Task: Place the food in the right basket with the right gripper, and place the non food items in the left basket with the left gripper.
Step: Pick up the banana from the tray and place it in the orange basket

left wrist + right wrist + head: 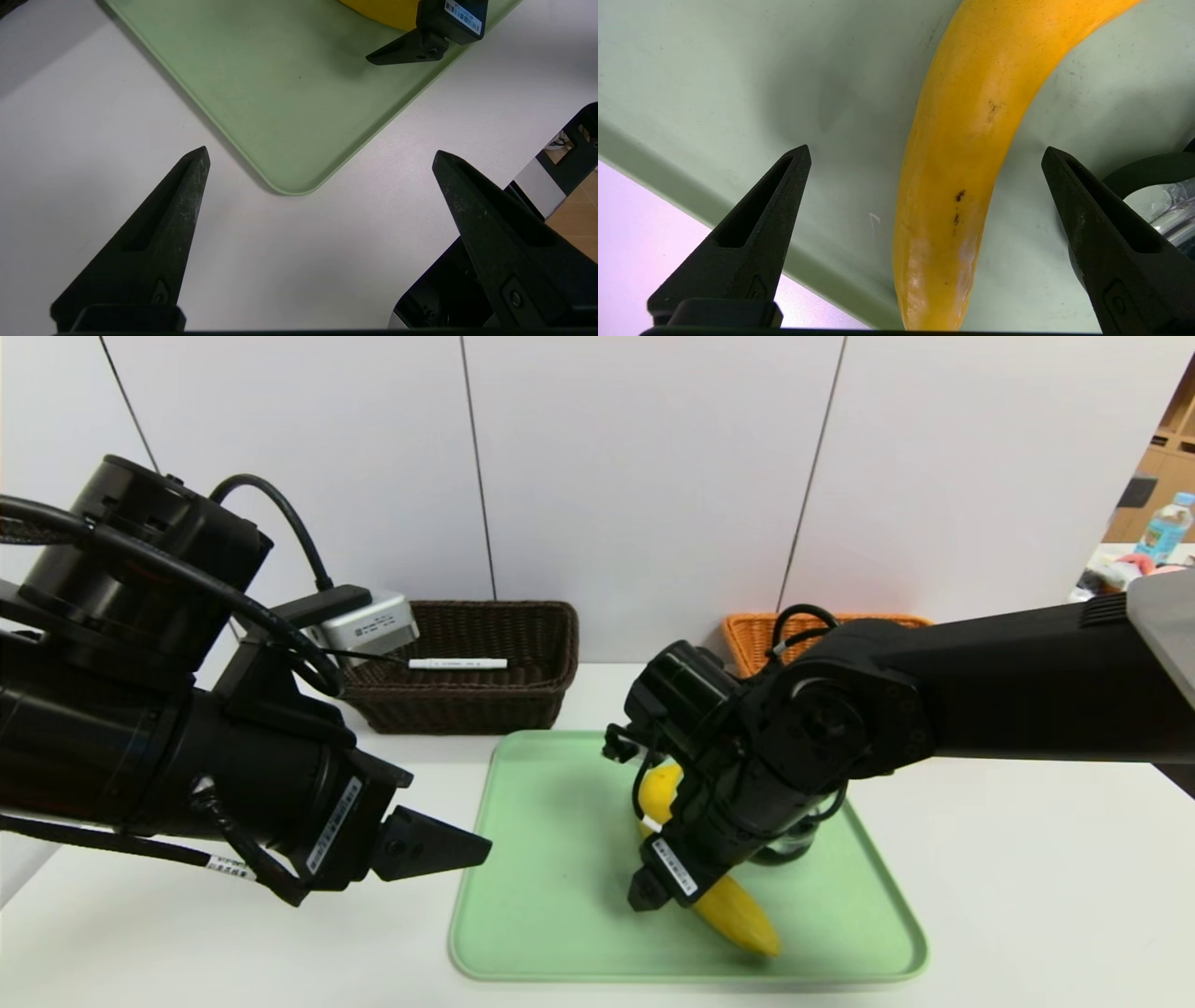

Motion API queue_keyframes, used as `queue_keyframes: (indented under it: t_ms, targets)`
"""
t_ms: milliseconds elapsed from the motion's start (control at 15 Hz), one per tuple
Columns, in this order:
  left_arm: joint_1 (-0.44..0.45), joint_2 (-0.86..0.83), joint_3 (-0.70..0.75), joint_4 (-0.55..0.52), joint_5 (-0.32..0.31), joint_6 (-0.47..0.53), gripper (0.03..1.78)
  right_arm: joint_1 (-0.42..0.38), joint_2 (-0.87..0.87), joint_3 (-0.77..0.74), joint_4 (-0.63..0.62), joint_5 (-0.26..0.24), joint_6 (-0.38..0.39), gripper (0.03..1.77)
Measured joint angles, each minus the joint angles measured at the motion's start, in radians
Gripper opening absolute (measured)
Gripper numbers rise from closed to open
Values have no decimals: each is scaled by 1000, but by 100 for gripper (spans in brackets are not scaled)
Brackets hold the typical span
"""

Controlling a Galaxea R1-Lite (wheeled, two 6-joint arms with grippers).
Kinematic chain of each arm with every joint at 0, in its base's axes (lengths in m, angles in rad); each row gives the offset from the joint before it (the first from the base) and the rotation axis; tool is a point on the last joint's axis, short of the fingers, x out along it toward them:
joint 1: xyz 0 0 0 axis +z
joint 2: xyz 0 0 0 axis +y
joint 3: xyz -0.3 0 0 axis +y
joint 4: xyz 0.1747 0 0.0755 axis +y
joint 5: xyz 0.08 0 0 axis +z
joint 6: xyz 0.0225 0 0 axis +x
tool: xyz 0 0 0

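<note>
Right gripper (pixel 924 154) low over the pale green plastic tray (pixel 551 896), black fingers (pixel 752 233) spread wide on either side of the long yellow curved banana (pixel 952 186), not touching it. Banana flat on the tray's right half, one tip aimed at the near right corner, the other end tucked under the right arm's wrist. Just beside the banana on its right, a clear roundish item with a dark rim (pixel 1162 196), mostly hidden by the arm, too little visible to name.

Left gripper (pixel 320 156) hovering off the tray's near left corner, above the white tabletop (pixel 1027 896), fingers (pixel 159 233) wide apart and holding nothing.

Far side of the table, against the white panelled wall: dark brown woven rectangular basket (pixel 485 691) on the left, with a slim white pen-like stick (pixel 457 664) lying across it near its front rim. Orange woven basket (pixel 756 639) on the right, largely hidden behind the right arm, contents impossible to tell. Tray between the two baskets and nearer.
</note>
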State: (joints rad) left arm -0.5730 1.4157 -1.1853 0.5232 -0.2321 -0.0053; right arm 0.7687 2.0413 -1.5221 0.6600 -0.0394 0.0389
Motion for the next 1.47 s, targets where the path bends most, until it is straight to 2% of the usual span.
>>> queue_keyframes:
  t_ms: [267, 733, 933, 1200, 1267, 1467]
  targets:
    - [0, 0, 0, 0, 0, 0, 169, -6, 4, -3, 2, 35, 1, 171]
    - [-1, 0, 0, 0, -1, 0, 169, -10, 15, -3, 3, 35, 0, 170]
    - [0, 0, 0, 0, -1, 0, 169, -6, 17, -2, 3, 33, -5, 118]
    - [-1, 2, -2, -1, -1, 0, 169, -4, 13, -2, 4, 34, -4, 75]
    - [-1, 3, -2, -1, -1, 0, 169, -3, 10, -2, 4, 34, -4, 48]
    - [0, 2, -2, -2, -1, 0, 169, 2, -11, -4, 4, 35, 1, 47]
